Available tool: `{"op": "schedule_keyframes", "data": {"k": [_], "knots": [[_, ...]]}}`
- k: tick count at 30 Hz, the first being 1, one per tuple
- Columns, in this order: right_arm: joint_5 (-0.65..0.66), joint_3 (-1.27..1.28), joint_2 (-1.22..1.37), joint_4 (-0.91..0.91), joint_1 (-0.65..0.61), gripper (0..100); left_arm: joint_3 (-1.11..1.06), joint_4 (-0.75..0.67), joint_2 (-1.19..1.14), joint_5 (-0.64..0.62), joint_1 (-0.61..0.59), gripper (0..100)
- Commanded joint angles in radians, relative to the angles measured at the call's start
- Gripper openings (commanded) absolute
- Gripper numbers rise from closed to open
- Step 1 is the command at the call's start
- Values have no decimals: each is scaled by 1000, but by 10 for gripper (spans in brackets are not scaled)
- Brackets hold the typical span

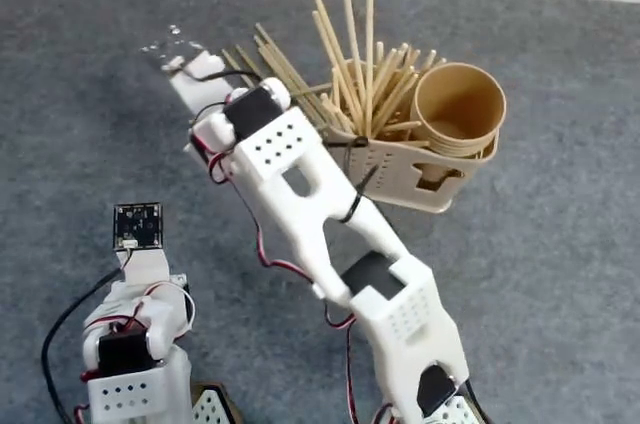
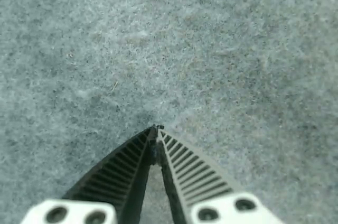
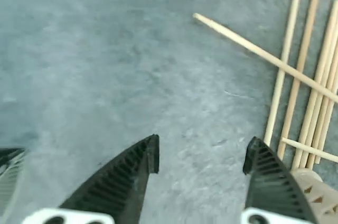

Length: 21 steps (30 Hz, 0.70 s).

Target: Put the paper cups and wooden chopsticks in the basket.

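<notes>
- Worktop (image 1: 560, 274) covered in grey, felt-like carpet, seen from above, with two white robot arms rising from its near edge.
- Beige basket (image 1: 420, 179) stands toward the far edge, a little right of the middle.
- Paper cups (image 1: 458, 109), tan and nested into one stack, sit upright in the right end of the basket with the open mouth facing up.
- Wooden chopsticks (image 1: 365, 79) fill the left part of the basket, just beside the cups. Most stand in a bristling bundle, their tips fanning up and toward the far edge.
- Several more sticks lean low out of the basket's left side over the carpet. Whether their outer ends touch the worktop cannot be told. In the right wrist view they run side by side, with one crossing them at a slant.
- Right arm (image 1: 330, 214) stretches diagonally from the near edge toward the far left corner, passing in front of the basket's left end.
- Right tool (image 3: 203, 152) is spread wide with nothing between its black ribbed fingers, above bare carpet just beside the leaning sticks.
- Left arm (image 1: 135, 344) sits folded at the near left corner, well apart from the basket.
- Left tool (image 2: 156, 129) is pinched narrow, its tips meeting on nothing, pointing down at bare carpet.
</notes>
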<state>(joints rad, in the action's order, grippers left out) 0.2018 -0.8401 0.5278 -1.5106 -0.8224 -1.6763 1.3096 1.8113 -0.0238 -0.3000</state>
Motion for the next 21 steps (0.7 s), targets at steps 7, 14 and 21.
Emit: {"op": "schedule_keyframes", "data": {"k": [7, 14, 21], "knots": [[9, -481, -22, -252, -64, 255, 84, -20, 8, -3, -168, 5], [9, -470, -145, -255, -82, 98, 130, -123, 8, 60, -170, 5], [11, -182, -426, -254, -68, 67, 130, -232, 8, 147, -163, 5]]}}
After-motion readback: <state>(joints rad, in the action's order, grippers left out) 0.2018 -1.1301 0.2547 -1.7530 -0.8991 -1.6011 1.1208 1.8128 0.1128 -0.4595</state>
